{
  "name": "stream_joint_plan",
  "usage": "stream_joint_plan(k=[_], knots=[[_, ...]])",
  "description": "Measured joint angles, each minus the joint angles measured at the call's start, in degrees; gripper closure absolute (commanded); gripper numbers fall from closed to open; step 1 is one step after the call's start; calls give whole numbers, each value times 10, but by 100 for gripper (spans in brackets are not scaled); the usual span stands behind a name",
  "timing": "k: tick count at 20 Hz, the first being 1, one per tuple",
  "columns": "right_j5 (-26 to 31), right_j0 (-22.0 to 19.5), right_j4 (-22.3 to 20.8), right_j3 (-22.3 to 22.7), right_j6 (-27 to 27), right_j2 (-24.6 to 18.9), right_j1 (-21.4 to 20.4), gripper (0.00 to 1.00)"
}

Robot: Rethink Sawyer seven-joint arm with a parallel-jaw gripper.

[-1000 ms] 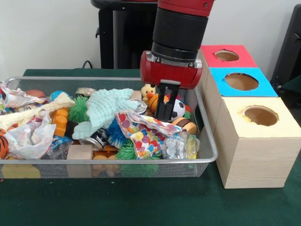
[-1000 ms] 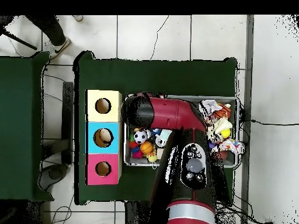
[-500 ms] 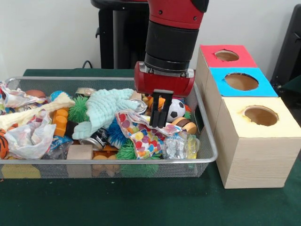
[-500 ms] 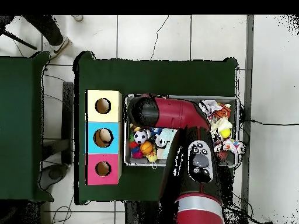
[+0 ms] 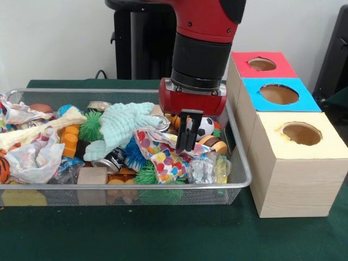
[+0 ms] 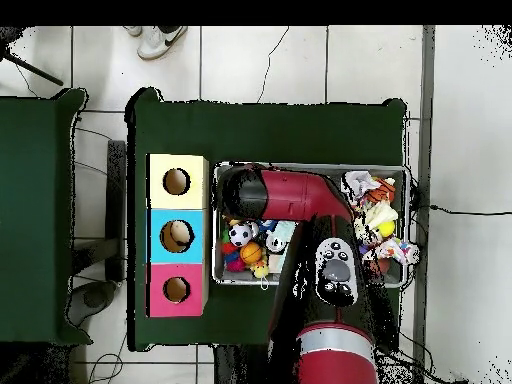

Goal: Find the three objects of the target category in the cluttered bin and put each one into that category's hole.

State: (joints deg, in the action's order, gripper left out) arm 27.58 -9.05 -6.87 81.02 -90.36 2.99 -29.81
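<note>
the arm is searching the wire bin (image 5: 239, 179) at its end nearest the boxes. the tool (image 5: 186, 142) hangs low over the clutter with its fingers close together and nothing visibly between them, tips just above a spotted wrapper (image 5: 163, 155). right behind it sits a small soccer ball (image 5: 205, 126), white with black patches, beside an orange ball (image 5: 177, 119). next it likely needs to spread and drop around one ball, then carry it to a hole (image 5: 279, 94).

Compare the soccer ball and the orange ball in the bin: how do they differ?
The soccer ball is white with black patches; the orange ball is plain orange with dark lines. In the overhead view the soccer ball lies nearer the yellow-topped box, the orange ball nearer the red one. Both are small and round.
</note>
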Motion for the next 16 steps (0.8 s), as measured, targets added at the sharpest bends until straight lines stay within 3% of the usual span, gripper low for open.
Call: stream_joint_plan(k=[16], knots=[[0, -3, -4, 0, 0, 0, -10, 100]])
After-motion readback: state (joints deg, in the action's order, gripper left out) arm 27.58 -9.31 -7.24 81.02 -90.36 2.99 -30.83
